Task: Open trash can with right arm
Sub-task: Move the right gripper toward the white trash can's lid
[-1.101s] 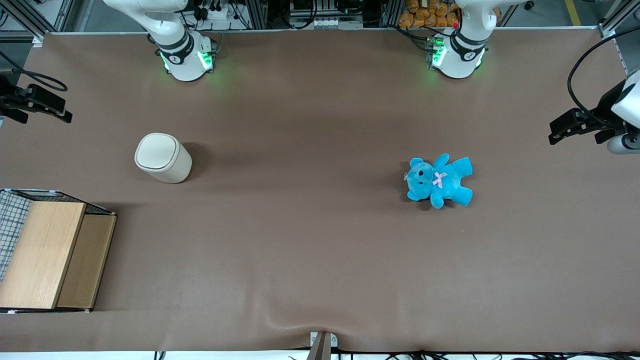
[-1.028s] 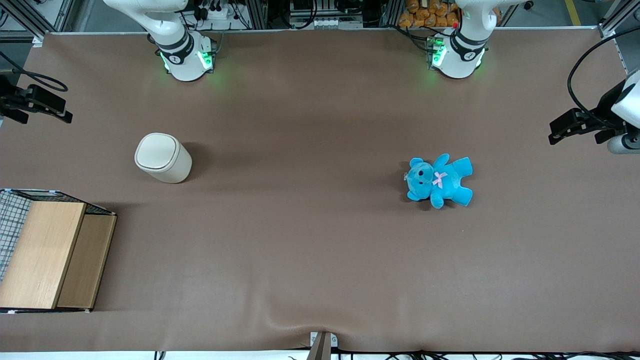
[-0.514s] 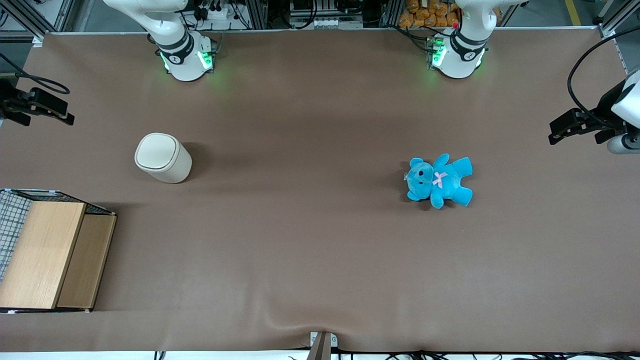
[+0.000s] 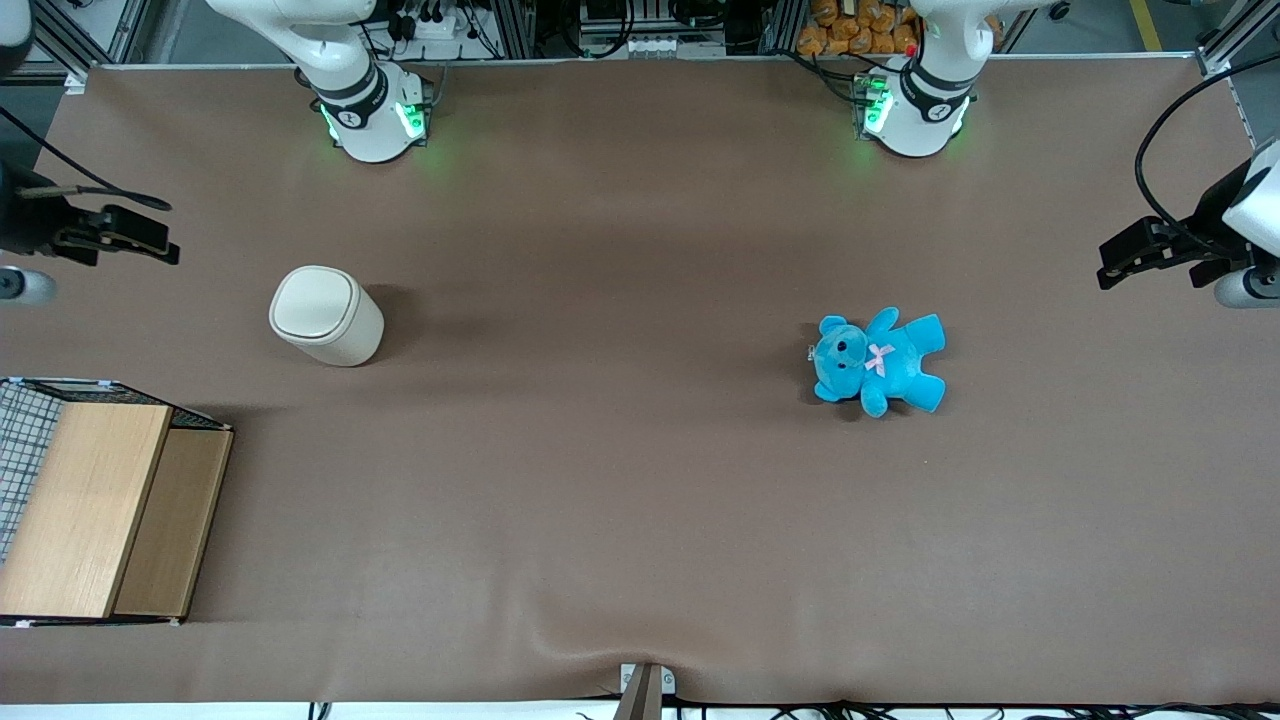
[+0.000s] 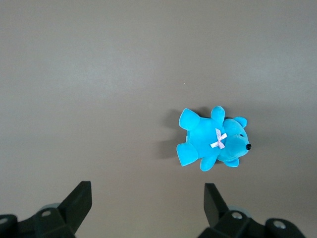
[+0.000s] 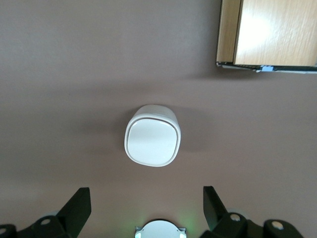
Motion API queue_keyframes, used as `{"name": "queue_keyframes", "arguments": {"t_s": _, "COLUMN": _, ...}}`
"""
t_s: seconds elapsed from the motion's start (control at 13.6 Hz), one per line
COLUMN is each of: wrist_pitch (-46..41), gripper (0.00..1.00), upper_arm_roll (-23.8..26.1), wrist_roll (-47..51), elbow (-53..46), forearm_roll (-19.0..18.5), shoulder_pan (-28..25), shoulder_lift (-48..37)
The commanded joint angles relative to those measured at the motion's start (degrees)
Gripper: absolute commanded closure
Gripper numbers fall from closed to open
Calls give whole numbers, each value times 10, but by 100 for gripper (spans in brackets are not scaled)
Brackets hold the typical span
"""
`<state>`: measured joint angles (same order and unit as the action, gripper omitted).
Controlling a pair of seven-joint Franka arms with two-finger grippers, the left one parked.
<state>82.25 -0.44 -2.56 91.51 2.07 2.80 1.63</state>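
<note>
The cream-white trash can [image 4: 326, 315] stands upright on the brown table with its flat lid shut. It also shows in the right wrist view [image 6: 152, 135], seen from above, lid shut. My right gripper [image 4: 150, 238] hangs high over the working arm's end of the table, farther from the front camera than the can and apart from it. In the right wrist view the gripper [image 6: 146, 203] is open and empty, its two black fingers [image 6: 79, 203] spread wide, with the can between and ahead of them.
A wooden-topped wire crate [image 4: 95, 505] sits at the working arm's end of the table, nearer the front camera than the can; it also shows in the right wrist view [image 6: 270, 32]. A blue teddy [image 4: 880, 360] lies toward the parked arm's end. The right arm's base [image 4: 370, 110] stands at the table's back edge.
My right gripper has moved in over the table toward the trash can and slightly nearer the front camera. The can, crate and teddy have not moved.
</note>
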Motion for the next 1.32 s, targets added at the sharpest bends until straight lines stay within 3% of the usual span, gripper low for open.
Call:
{"name": "queue_keyframes", "arguments": {"t_s": 0.0, "wrist_pitch": 8, "gripper": 0, "upper_arm_roll": 2, "wrist_roll": -5, "elbow": 17, "forearm_roll": -4, "shoulder_pan": -1, "shoulder_lift": 12}}
{"name": "queue_keyframes", "arguments": {"t_s": 0.15, "wrist_pitch": 25, "gripper": 0, "upper_arm_roll": -4, "wrist_roll": -4, "elbow": 54, "forearm_roll": 29, "shoulder_pan": 19, "shoulder_lift": 14}}
{"name": "queue_keyframes", "arguments": {"t_s": 0.29, "wrist_pitch": 58, "gripper": 0, "upper_arm_roll": -6, "wrist_roll": -3, "elbow": 104, "forearm_roll": 35, "shoulder_pan": 19, "shoulder_lift": -12}}
{"name": "queue_keyframes", "arguments": {"t_s": 0.44, "wrist_pitch": 101, "gripper": 31, "upper_arm_roll": -6, "wrist_roll": -2, "elbow": 164, "forearm_roll": 35, "shoulder_pan": 19, "shoulder_lift": -35}}
{"name": "queue_keyframes", "arguments": {"t_s": 0.81, "wrist_pitch": 173, "gripper": 78, "upper_arm_roll": -8, "wrist_roll": 1, "elbow": 272, "forearm_roll": 23, "shoulder_pan": 19, "shoulder_lift": -43}}
{"name": "queue_keyframes", "arguments": {"t_s": 0.88, "wrist_pitch": 181, "gripper": 95, "upper_arm_roll": -7, "wrist_roll": 1, "elbow": 289, "forearm_roll": 16, "shoulder_pan": 19, "shoulder_lift": -44}}
{"name": "queue_keyframes", "arguments": {"t_s": 0.95, "wrist_pitch": 191, "gripper": 100, "upper_arm_roll": -7, "wrist_roll": 1, "elbow": 300, "forearm_roll": 12, "shoulder_pan": 17, "shoulder_lift": -44}}
{"name": "queue_keyframes", "arguments": {"t_s": 1.25, "wrist_pitch": 250, "gripper": 100, "upper_arm_roll": -5, "wrist_roll": 1, "elbow": 352, "forearm_roll": -12, "shoulder_pan": 16, "shoulder_lift": -50}}
